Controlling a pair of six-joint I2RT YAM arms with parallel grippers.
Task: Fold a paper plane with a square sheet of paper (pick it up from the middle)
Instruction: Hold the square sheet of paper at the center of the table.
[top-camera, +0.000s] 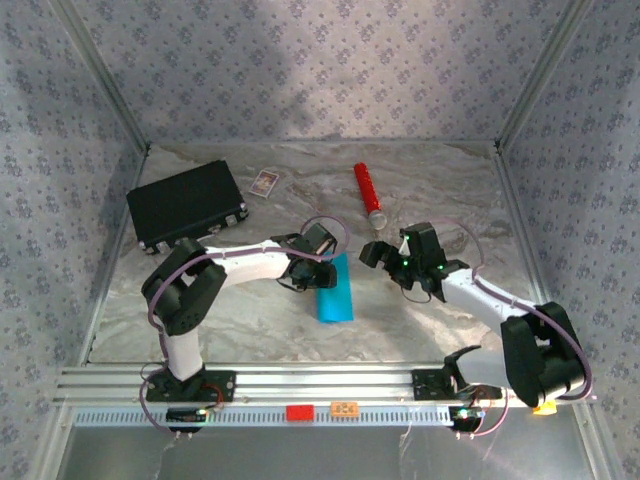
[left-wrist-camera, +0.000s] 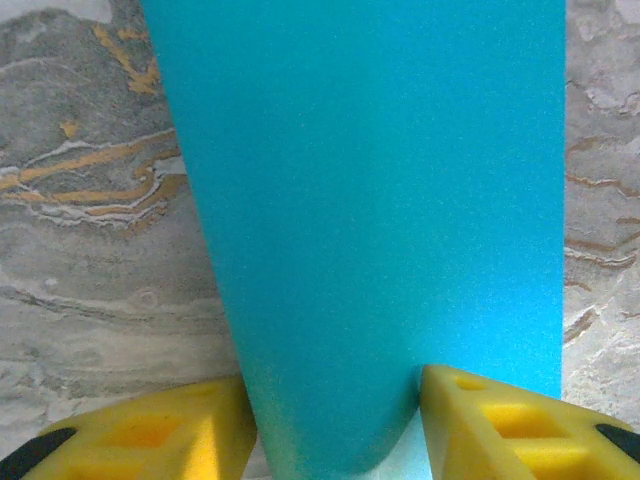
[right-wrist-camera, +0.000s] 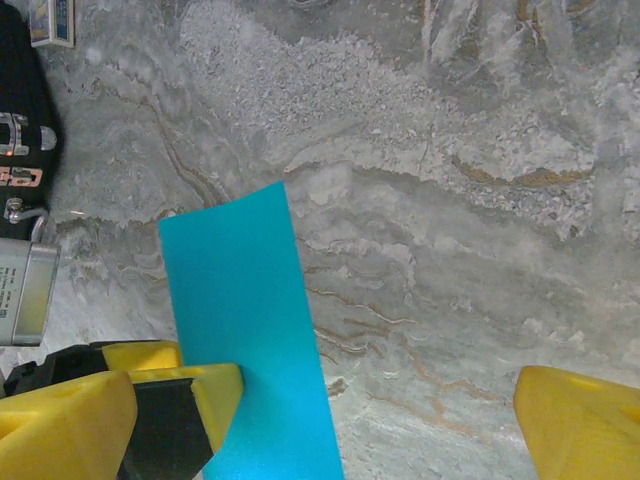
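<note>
Top view. Open desk (top-camera: 250, 335) across the lower left and along the far right allows passage. Obstacles: black case (top-camera: 187, 203) upper left; white card (top-camera: 264, 182) and red cylinder (top-camera: 369, 194) upper centre; blue sheet of paper (top-camera: 336, 298), left hand (top-camera: 312, 272) and right hand (top-camera: 378, 252) at centre.

Matt cyan paper (left-wrist-camera: 380, 230), smooth marble-veined tabletop (right-wrist-camera: 450, 250)

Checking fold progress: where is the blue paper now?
Top view: the blue paper lies centred on the table, one end at the left claw, the red cylinder beyond it.
</note>
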